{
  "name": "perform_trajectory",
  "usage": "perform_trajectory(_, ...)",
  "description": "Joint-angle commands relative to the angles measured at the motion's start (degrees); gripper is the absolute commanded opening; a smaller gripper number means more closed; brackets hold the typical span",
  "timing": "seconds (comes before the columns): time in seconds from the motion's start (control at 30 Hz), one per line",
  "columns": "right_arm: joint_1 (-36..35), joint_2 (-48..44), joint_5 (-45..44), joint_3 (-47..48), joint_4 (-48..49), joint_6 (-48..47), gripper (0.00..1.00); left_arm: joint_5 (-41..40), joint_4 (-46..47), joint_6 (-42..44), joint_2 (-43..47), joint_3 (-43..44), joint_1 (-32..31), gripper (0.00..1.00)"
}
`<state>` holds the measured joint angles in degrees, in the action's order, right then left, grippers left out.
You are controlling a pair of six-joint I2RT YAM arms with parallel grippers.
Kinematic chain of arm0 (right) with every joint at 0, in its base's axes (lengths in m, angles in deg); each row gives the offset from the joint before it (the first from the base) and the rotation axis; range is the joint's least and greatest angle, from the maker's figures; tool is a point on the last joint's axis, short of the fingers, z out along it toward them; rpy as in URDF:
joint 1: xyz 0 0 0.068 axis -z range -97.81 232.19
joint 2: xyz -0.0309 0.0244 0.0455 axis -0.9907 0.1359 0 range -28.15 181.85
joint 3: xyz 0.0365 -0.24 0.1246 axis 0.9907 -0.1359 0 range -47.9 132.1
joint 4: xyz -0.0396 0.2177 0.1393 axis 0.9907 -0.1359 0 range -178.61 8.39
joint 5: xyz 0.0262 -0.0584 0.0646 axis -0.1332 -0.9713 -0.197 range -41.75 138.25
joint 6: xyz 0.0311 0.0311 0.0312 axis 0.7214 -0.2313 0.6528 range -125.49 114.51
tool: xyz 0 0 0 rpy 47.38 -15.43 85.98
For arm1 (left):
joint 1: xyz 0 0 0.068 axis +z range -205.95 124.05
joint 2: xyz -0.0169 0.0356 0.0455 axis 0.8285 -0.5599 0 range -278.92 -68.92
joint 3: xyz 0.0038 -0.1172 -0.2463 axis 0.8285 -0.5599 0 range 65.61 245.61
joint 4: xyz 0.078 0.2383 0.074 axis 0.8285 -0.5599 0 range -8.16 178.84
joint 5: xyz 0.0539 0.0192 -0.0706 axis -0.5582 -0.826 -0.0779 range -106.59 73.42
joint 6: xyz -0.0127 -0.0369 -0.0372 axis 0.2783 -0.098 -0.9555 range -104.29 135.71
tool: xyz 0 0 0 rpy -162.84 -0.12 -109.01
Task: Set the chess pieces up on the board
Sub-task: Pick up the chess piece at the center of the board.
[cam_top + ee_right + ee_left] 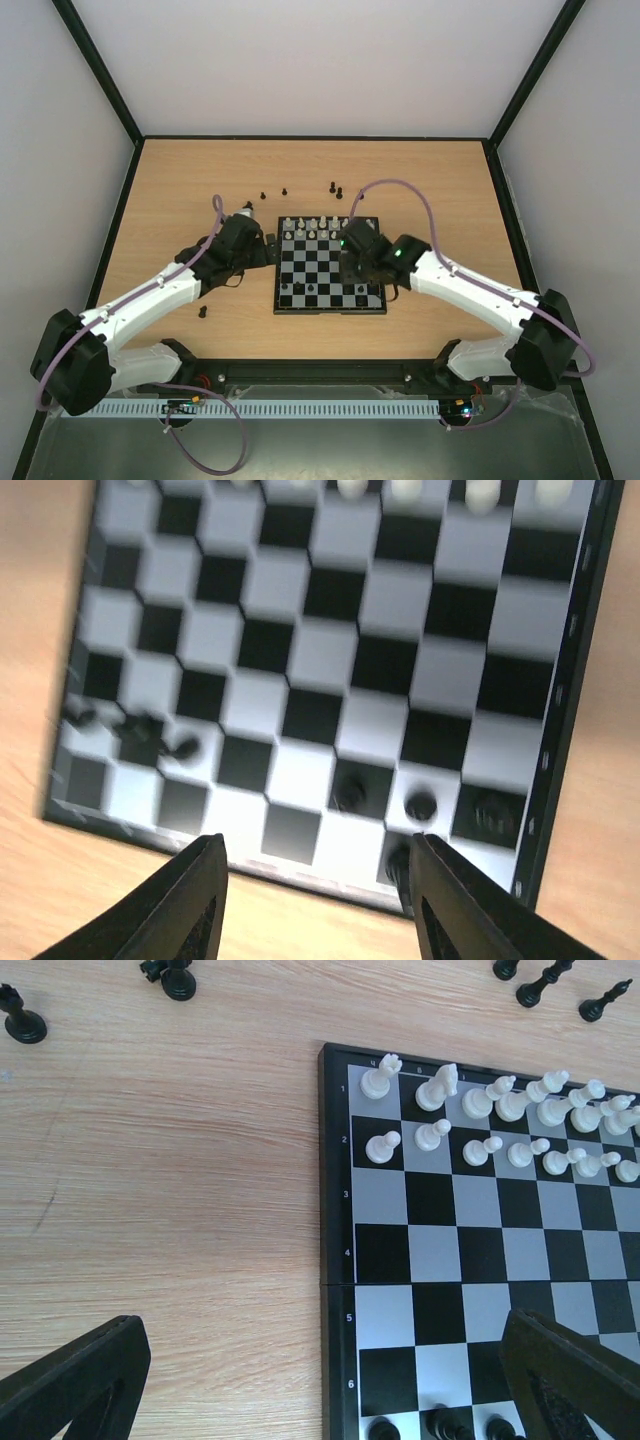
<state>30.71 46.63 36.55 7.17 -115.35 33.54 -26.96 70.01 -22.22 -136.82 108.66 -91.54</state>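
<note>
The board (312, 268) lies mid-table, with white pieces along its far two rows. Several tiny black chess pieces (300, 289) stand on its near rows, and others lie loose on the table behind it (285, 190) and at its near left (203, 312). My left gripper (262, 248) is open and empty at the board's left edge (335, 1260), with its fingers (70, 1385) wide apart. My right gripper (352, 258) is open and empty over the board's near right part. Its view is blurred and shows black pieces (420, 805) on the board (320, 650) just ahead of its fingertips (195, 900).
Loose black pieces lie on the wood beyond the board's far left corner (22, 1022) and along its far side (540, 985). White pieces (440, 1085) fill rows 1 and 2. Grey walls with black frame posts (100, 70) enclose the table.
</note>
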Motion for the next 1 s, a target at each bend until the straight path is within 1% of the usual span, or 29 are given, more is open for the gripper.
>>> perform_trajectory(0.0, 6.7, 1.5, 0.6, 10.0, -2.4, -6.3, 0.53, -0.8, -1.3, -0.2, 2.2, 0.9, 0.0, 0.99)
perform_trajectory(0.07, 11.4, 5.5, 2.9, 14.7, -1.0, -9.8, 0.54, -0.3, -1.2, -0.1, 2.5, 1.0, 0.0, 0.99)
perform_trajectory(0.13, 15.7, 11.7, 5.6, 21.4, -0.4, -11.8, 0.54, 0.4, -1.0, -0.1, 2.7, 0.9, 0.1, 0.99)
perform_trajectory(0.23, 20.1, 25.2, 6.4, 33.9, -2.2, -14.2, 0.53, 1.6, -0.5, 0.1, 2.4, 1.1, -0.1, 1.0)
perform_trajectory(0.3, 23.0, 33.7, 8.8, 43.7, -4.1, -15.0, 0.51, 2.0, 0.2, 0.3, 1.9, 1.3, -0.3, 0.99)
perform_trajectory(0.4, 25.5, 45.6, 10.4, 57.1, -7.9, -16.2, 0.46, 1.8, 0.1, 0.7, 0.4, 2.6, -0.6, 0.99)
perform_trajectory(0.47, 26.5, 52.8, 9.3, 68.1, -11.5, -17.1, 0.45, 1.6, 0.5, 0.8, 0.2, 2.8, -0.8, 0.99)
perform_trajectory(0.57, 27.6, 61.5, 9.6, 78.2, -15.1, -17.7, 0.45, 1.3, 0.7, 0.8, -0.2, 2.9, -0.8, 1.0)
perform_trajectory(0.6, 27.9, 63.5, 9.7, 80.1, -15.4, -17.7, 0.45, 1.3, 0.8, 0.8, -0.5, 2.8, -0.8, 1.0)
perform_trajectory(0.67, 28.5, 65.9, 9.9, 80.8, -15.1, -17.8, 0.44, 1.4, 1.0, 0.8, -1.4, 2.9, -0.8, 0.99)
perform_trajectory(0.73, 28.8, 67.3, 9.9, 80.6, -15.1, -17.9, 0.4, 1.3, 1.3, 0.8, -2.3, 2.8, -0.8, 1.0)
perform_trajectory(0.97, 28.7, 65.5, 11.4, 72.8, -11.7, -18.5, 0.38, 1.4, 2.2, 1.0, -4.1, 2.7, -0.7, 0.99)
